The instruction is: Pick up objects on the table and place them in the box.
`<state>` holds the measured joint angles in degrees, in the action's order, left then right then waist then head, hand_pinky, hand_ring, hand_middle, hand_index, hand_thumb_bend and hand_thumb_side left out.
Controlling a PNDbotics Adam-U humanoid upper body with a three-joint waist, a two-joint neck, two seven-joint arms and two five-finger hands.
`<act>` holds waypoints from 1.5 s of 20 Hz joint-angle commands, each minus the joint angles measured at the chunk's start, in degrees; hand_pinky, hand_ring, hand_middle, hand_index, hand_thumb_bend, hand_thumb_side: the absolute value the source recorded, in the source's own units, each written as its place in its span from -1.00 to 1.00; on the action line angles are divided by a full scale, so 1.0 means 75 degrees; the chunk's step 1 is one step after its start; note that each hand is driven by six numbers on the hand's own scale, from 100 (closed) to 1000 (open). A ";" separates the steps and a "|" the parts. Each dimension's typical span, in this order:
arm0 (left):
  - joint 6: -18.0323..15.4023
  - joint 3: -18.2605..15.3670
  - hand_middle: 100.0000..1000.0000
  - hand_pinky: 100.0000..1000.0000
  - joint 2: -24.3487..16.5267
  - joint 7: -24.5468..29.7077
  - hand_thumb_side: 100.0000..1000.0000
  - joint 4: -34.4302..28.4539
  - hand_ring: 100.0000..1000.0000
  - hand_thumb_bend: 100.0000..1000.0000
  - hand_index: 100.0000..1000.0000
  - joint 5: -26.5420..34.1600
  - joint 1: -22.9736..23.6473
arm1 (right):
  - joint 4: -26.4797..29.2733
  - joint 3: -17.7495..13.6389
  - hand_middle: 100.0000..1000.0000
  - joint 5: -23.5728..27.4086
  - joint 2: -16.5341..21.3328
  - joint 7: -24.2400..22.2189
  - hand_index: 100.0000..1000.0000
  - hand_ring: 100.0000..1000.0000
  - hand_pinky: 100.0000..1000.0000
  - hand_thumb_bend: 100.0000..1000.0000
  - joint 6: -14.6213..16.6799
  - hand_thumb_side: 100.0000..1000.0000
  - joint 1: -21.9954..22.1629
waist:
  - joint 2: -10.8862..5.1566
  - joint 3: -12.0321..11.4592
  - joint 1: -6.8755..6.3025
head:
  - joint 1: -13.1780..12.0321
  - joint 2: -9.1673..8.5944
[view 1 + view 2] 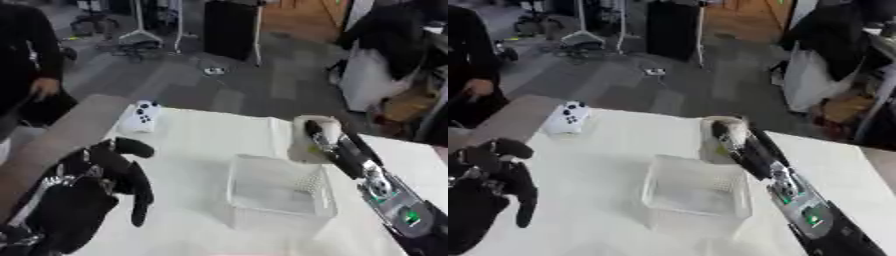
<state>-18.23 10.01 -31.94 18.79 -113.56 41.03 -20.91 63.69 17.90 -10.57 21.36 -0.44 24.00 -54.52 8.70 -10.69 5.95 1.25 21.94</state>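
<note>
Clear plastic box, ribbed walls; white controller; pale rounded obj in right robot hand.

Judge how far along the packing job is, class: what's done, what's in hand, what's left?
Done: nothing shows inside the clear box. In hand: the right hand is wrapped round a pale object beside the box's far right corner. Left: the white game controller lies untouched at the table's far left; the left hand is idle.

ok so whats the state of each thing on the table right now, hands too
clear box: upright, open top, looks empty
white controller: lying flat near the table's far left edge, untouched
pale roll-shaped object: just beyond the box, right hand around it
right hand: curled on the pale object
left hand: idle, fingers relaxed, holding nothing
</note>
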 commanded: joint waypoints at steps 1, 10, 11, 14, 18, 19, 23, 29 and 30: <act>-0.0016 -0.0014 0.46 -0.53 -0.0139 0.0027 0.63 -0.0137 0.02 0.09 0.41 0.0099 -0.0148 | 0.0022 -0.0063 -1.00 -0.0242 -0.0138 0.0040 -0.62 -1.00 -1.00 -1.00 0.0069 0.98 -0.0078 | -0.0132 -0.0007 -0.0062 | 0.0175 0.0024; -0.0007 -0.0012 0.46 -0.53 -0.0110 0.0051 0.62 -0.0137 0.02 0.09 0.41 0.0155 -0.0212 | -0.0783 -0.0246 -1.00 -0.1014 -0.0722 0.0207 -0.61 -1.00 -1.00 -1.00 0.0249 0.99 -0.0224 | -0.0116 -0.0051 -0.0070 | 0.0713 0.0083; -0.0006 -0.0011 0.46 -0.53 -0.0108 0.0056 0.62 -0.0137 0.02 0.09 0.41 0.0158 -0.0217 | -0.0875 -0.0248 -1.00 -0.1132 -0.0758 0.0213 -0.61 -1.00 -1.00 -1.00 0.0296 1.00 -0.0256 | -0.0113 -0.0054 -0.0071 | 0.0775 0.0105; -0.0003 -0.0015 0.46 -0.53 -0.0097 0.0058 0.62 -0.0137 0.02 0.10 0.41 0.0169 -0.0226 | -0.1072 -0.0278 -1.00 -0.1455 -0.0861 0.0254 -0.60 -1.00 -1.00 -1.00 0.0438 1.00 -0.0321 | -0.0107 -0.0061 -0.0077 | 0.0961 0.0167; 0.0002 -0.0014 0.46 -0.53 -0.0092 0.0064 0.63 -0.0137 0.02 0.09 0.41 0.0174 -0.0228 | -0.1244 -0.0355 -1.00 -0.1798 -0.0941 0.0366 -0.59 -1.00 -1.00 -1.00 0.0574 1.00 -0.0371 | -0.0102 -0.0055 -0.0085 | 0.1162 0.0218; 0.0003 -0.0014 0.46 -0.53 -0.0089 0.0066 0.63 -0.0137 0.02 0.09 0.41 0.0173 -0.0225 | -0.1294 -0.0395 -1.00 -0.1921 -0.0963 0.0421 -0.59 -1.00 -1.00 -1.00 0.0601 1.00 -0.0389 | -0.0101 -0.0050 -0.0091 | 0.1194 0.0223; 0.0001 -0.0014 0.46 -0.53 -0.0081 0.0069 0.63 -0.0137 0.02 0.09 0.41 0.0167 -0.0220 | -0.1537 -0.0570 -1.00 -0.2504 -0.1034 0.0694 -0.58 -1.00 -1.00 -1.00 0.0673 1.00 -0.0455 | -0.0096 -0.0039 -0.0104 | 0.1226 0.0208; 0.0006 -0.0013 0.46 -0.53 -0.0084 0.0068 0.63 -0.0137 0.02 0.09 0.41 0.0154 -0.0212 | -0.1878 -0.0742 -1.00 -0.3344 -0.1033 0.1048 -0.57 -1.00 -1.00 -1.00 0.0656 1.00 -0.0475 | -0.0091 -0.0024 -0.0098 | 0.1113 0.0192; 0.0007 -0.0013 0.46 -0.53 -0.0084 0.0067 0.63 -0.0137 0.02 0.09 0.41 0.0152 -0.0210 | -0.1928 -0.0766 -1.00 -0.3453 -0.1037 0.1089 -0.56 -1.00 -1.00 -1.00 0.0648 1.00 -0.0479 | -0.0090 -0.0023 -0.0099 | 0.1094 0.0187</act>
<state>-18.11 10.01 -31.90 19.19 -113.56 41.94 -21.83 49.12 12.89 -35.29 13.07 7.11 28.83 -56.57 8.72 -10.99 5.74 9.55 23.44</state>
